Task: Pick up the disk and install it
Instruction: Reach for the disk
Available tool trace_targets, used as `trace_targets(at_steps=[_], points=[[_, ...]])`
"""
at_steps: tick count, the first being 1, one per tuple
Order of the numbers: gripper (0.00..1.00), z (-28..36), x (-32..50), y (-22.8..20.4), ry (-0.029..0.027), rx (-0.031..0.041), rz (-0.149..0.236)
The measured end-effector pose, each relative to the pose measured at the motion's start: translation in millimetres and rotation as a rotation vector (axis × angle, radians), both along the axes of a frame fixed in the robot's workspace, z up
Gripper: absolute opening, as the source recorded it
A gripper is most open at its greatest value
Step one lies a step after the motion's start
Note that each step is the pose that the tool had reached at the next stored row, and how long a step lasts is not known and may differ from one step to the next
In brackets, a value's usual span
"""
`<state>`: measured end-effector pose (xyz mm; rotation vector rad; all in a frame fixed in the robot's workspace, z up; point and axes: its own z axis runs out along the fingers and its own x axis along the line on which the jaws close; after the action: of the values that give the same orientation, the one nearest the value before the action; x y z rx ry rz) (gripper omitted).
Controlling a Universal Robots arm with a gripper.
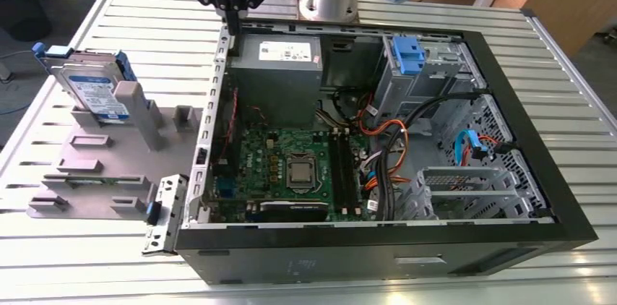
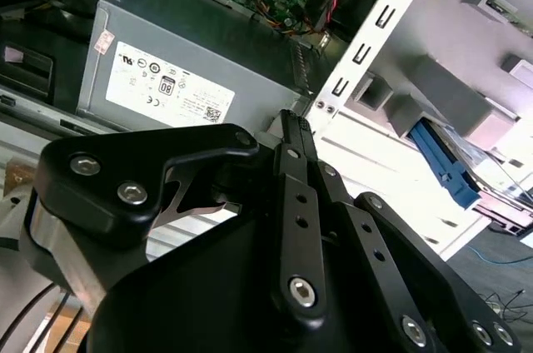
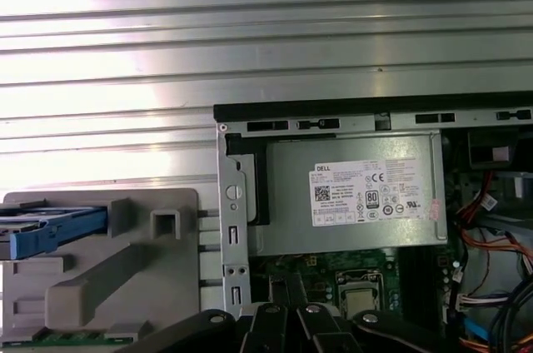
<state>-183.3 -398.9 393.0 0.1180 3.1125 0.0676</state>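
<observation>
The disk point(image 1: 97, 92) stands on edge in a slot of the grey fixture point(image 1: 97, 168) at the exterior view's left, outside the computer case. It is a silver drive with a white-and-blue label and blue rails; its blue rail point(image 2: 450, 166) also shows in both wrist views point(image 3: 50, 228). My gripper point(image 1: 233, 22) hangs above the case's rear corner, near the power supply point(image 1: 279, 56) and well apart from the disk. Its black fingers point(image 2: 290, 132) meet at the tips with nothing between them.
The open case point(image 1: 540, 175) holds the motherboard point(image 1: 289, 168), cables, a blue-tabbed drive cage point(image 1: 410, 56) and a metal bay point(image 1: 463, 189) at the exterior view's lower right. A small blue-tabbed bracket point(image 1: 159, 211) lies beside the case. The slatted metal table point(image 1: 144, 30) surrounds everything.
</observation>
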Motion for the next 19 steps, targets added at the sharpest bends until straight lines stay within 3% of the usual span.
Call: trace_targets(at_steps=[19], points=[[0.11,0.0,-24.8,0.0,-0.0001,0.0001,0.000]])
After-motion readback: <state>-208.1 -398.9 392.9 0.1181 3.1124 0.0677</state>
